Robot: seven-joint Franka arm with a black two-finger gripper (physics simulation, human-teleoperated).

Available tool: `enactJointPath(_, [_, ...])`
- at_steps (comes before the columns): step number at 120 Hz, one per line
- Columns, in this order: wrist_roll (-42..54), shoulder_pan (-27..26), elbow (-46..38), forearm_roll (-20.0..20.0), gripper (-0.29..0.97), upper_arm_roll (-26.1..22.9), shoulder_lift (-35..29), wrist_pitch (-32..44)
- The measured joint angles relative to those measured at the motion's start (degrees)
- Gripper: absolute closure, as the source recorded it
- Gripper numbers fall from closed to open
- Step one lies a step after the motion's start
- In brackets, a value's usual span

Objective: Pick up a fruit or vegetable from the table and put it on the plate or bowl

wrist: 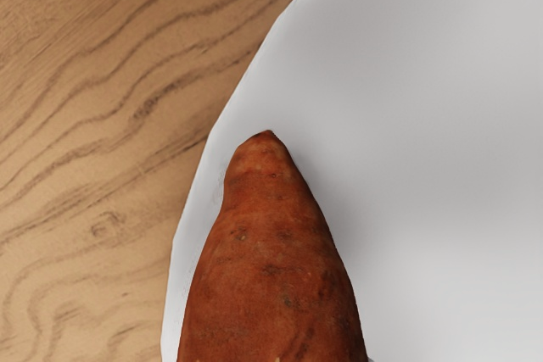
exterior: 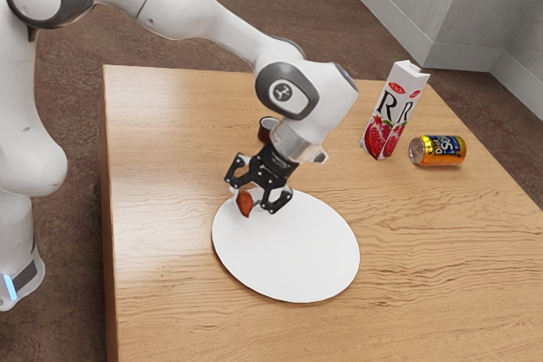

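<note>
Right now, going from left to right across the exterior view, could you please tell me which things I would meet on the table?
White plate, with the gripper holding the sweet potato above its rim at the exterior view's left → juice carton → orange can.

Wood table (exterior: 170, 235) w/ 4 items on top.
White flat plate (exterior: 293, 247) mid-table; juice carton (exterior: 392, 112) upright toward exterior view's right, can (exterior: 438, 150) on its side just beside it; small dark obj (exterior: 265, 127) behind plate.

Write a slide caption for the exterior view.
Gripper holding a sweet potato over the white plate's edge, juice carton and soda can beyond.
</note>
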Motion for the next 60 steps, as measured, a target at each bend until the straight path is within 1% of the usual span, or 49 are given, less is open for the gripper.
enactJointPath(9, [-0.29, -0.06, -0.05, 0.38, 0.53, 0.01, 0.22, 0.69])
enactJointPath(30, [-0.61, -0.18, 0.25, 3.27, 0.53, 0.01, 0.48, 2.35])
enactJointPath(42, [-0.71, -0.13, 0.18, 4.27, 0.53, 0.03, 0.50, 3.17])
enactJointPath(44, [-0.72, -0.14, 0.16, 4.37, 0.51, 0.02, 0.50, 3.28])
enactJointPath(53, [-0.74, -0.24, 0.10, 4.68, 0.31, 0.02, 0.66, 3.75])
enactJointPath(60, [-0.74, -0.28, 0.04, 4.82, 0.21, 0.01, 0.73, 4.01])
